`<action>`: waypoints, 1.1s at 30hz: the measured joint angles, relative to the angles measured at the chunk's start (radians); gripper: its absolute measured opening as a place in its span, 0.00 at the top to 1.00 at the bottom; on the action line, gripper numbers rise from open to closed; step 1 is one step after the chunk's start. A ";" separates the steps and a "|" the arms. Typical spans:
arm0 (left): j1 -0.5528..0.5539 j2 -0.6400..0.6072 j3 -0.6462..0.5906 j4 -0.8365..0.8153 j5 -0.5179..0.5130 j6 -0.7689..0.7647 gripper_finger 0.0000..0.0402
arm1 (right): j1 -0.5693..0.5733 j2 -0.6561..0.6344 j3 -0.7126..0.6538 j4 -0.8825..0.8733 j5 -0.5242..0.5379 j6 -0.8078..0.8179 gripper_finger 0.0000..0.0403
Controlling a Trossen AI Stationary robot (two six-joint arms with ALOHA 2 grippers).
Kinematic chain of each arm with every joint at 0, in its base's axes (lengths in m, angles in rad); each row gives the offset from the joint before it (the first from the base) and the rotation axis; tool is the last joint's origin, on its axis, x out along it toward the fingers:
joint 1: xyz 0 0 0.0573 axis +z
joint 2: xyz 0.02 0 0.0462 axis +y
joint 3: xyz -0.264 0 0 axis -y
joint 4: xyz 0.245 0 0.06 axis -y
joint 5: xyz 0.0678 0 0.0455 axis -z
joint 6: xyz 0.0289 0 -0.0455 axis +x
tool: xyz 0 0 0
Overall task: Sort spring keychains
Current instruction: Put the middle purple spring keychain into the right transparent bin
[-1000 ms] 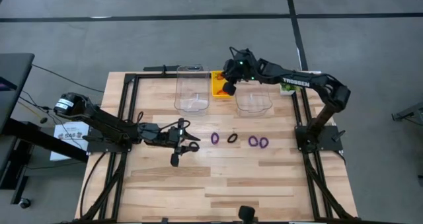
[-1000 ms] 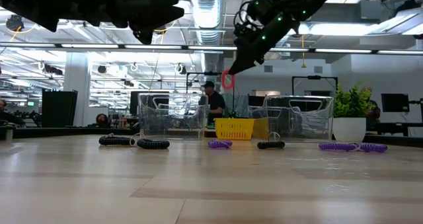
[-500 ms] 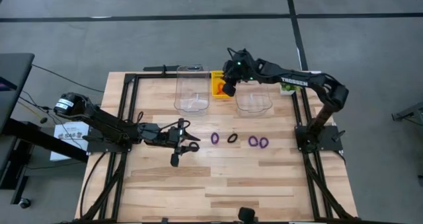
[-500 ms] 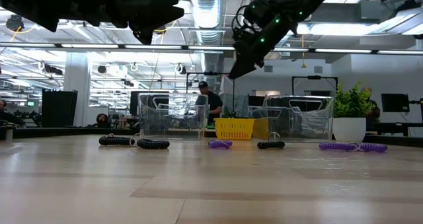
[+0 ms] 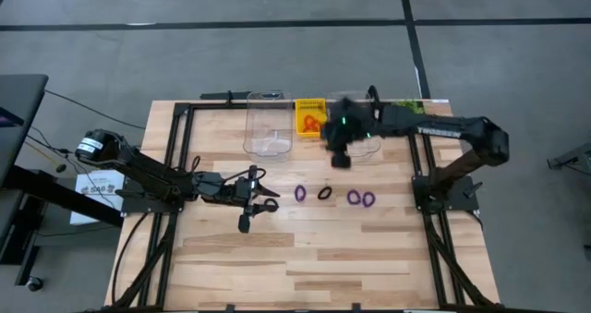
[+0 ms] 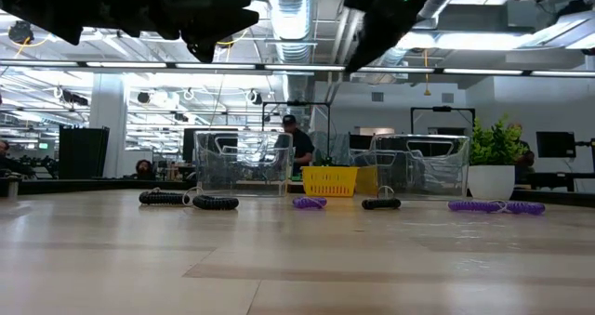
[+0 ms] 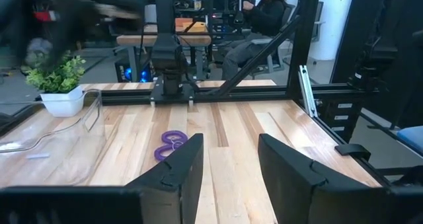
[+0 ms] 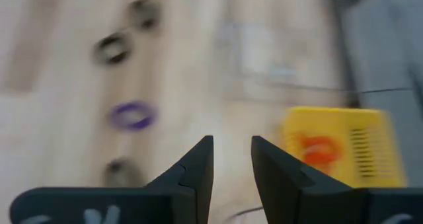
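Note:
Spring keychains lie flat in a row on the wood table: a purple one (image 5: 300, 193), a black one (image 5: 324, 193) and two purple ones (image 5: 354, 198) (image 5: 367, 199). Two more black ones (image 5: 271, 202) (image 5: 245, 223) lie by my left gripper (image 5: 259, 198), which waits open (image 7: 228, 164) above the table's left half. An orange-red keychain (image 5: 312, 124) (image 8: 319, 149) lies inside the yellow basket (image 5: 310, 104). My right gripper (image 5: 340, 158) (image 8: 232, 151) hangs empty over the near rim of the right clear bin (image 5: 366, 149), fingers a little apart.
Two clear plastic bins (image 5: 268, 124) (image 6: 423, 162) flank the yellow basket (image 6: 330, 179) at the far edge. A potted plant (image 6: 493, 143) stands at the far right corner. Bare wood fills the table's near half. People sit in the room beyond.
My right gripper held an orange-red keychain above the yellow basket and let it go; the keychain now lies in the basket. The gripper then swung toward the table's right and near edge, over the right clear bin.

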 joint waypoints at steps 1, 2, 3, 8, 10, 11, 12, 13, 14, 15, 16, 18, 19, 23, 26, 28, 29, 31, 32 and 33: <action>0.000 0.000 0.000 0.000 0.000 0.000 0.65 | 0.034 -0.006 0.000 -0.038 0.000 0.015 0.78; 0.000 0.000 0.000 0.000 0.000 0.000 0.65 | 0.067 -0.011 0.000 -0.082 0.000 0.033 0.78; 0.000 0.000 0.000 0.000 0.000 0.000 0.65 | 0.100 -0.015 0.000 -0.126 0.000 0.054 0.79; 0.000 0.000 0.000 0.000 0.000 0.000 0.65 | 0.245 -0.021 -0.001 -0.356 0.000 0.215 0.82; 0.000 0.000 0.000 0.000 0.000 0.000 0.65 | 0.295 -0.021 -0.001 -0.416 0.000 0.294 0.82; 0.000 0.000 0.000 0.000 0.000 0.000 0.65 | 0.320 -0.021 -0.001 -0.432 0.001 0.330 0.83; 0.000 0.000 0.000 0.000 0.000 0.000 0.65 | 0.345 -0.022 -0.007 -0.435 0.001 0.366 0.83; 0.000 0.000 0.000 0.000 0.000 0.000 0.65 | 0.368 -0.023 -0.018 -0.429 0.001 0.400 0.83; 0.000 0.000 0.000 0.000 0.000 0.000 0.65 | 0.392 -0.023 -0.029 -0.429 0.001 0.435 0.83; 0.000 0.000 0.000 0.000 0.000 0.000 0.65 | 0.417 -0.022 -0.043 -0.431 0.001 0.471 0.83; 0.000 0.000 0.000 0.000 0.000 0.000 0.65 | 0.441 -0.022 -0.059 -0.429 0.001 0.505 0.83; 0.000 0.000 0.000 0.000 0.000 0.000 0.65 | 0.488 -0.022 -0.102 -0.418 0.002 0.553 0.83; 0.000 0.000 0.000 0.000 0.000 0.000 0.65 | 0.511 -0.022 -0.126 -0.415 0.003 0.578 0.83; 0.000 0.000 0.000 0.000 0.000 0.000 0.65 | 0.601 -0.038 -0.247 -0.348 0.067 0.674 0.83; 0.000 0.000 0.000 0.000 0.000 -0.001 0.65 | 0.639 -0.061 -0.351 -0.284 0.179 0.733 0.83; 0.000 0.000 0.000 0.000 0.000 -0.004 0.65 | 0.639 -0.080 -0.413 -0.243 0.239 0.757 0.83; 0.000 0.000 0.000 0.000 0.000 -0.004 0.65 | 0.633 -0.088 -0.440 -0.229 0.256 0.765 0.83; 0.000 0.000 0.000 0.000 0.000 -0.004 0.65 | 0.613 -0.105 -0.486 -0.194 0.266 0.767 0.83; 0.000 0.000 0.000 0.000 0.000 -0.004 0.65 | 0.602 -0.110 -0.503 -0.176 0.266 0.762 0.83; 0.000 0.000 0.000 0.000 0.000 -0.007 0.65 | 0.589 -0.115 -0.517 -0.155 0.266 0.749 0.83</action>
